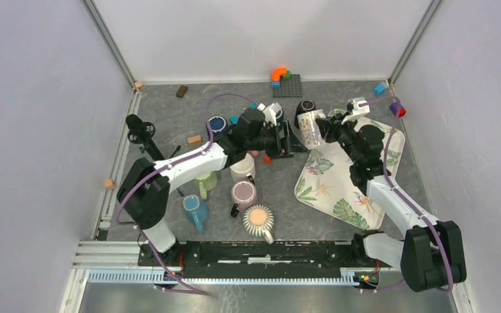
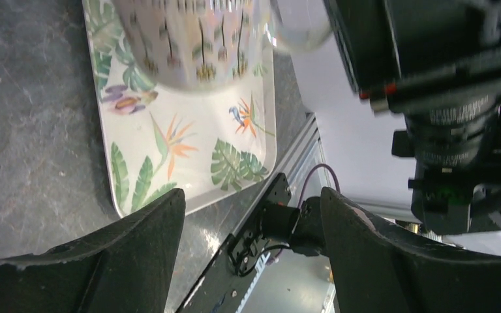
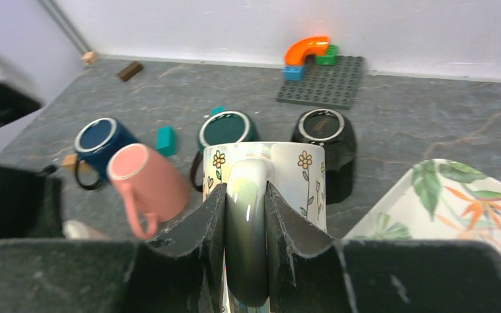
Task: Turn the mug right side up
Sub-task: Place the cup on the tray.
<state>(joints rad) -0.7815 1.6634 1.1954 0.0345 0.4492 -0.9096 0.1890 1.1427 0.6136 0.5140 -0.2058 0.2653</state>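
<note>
The white mug with flower print (image 1: pixel 310 128) hangs in the air over the tray's far left corner. My right gripper (image 1: pixel 327 128) is shut on its handle. In the right wrist view both fingers pinch the shiny handle (image 3: pixel 246 215) and the mug body (image 3: pixel 300 179) extends away from the right gripper (image 3: pixel 246 195). I cannot tell which end is up. My left gripper (image 1: pixel 293 140) is open and empty just left of the mug. In the left wrist view the mug (image 2: pixel 189 45) shows beyond the left gripper (image 2: pixel 251 215), above the leaf-print tray (image 2: pixel 189 156).
The leaf-print tray (image 1: pixel 339 189) lies at the right. Upside-down black (image 3: pixel 324 130), dark green (image 3: pixel 227 129), blue (image 3: pixel 101 140) and pink (image 3: pixel 147 176) mugs sit behind the held mug. Several more mugs (image 1: pixel 259 220) stand at the near left. A grey brick plate (image 1: pixel 287 85) is at the back.
</note>
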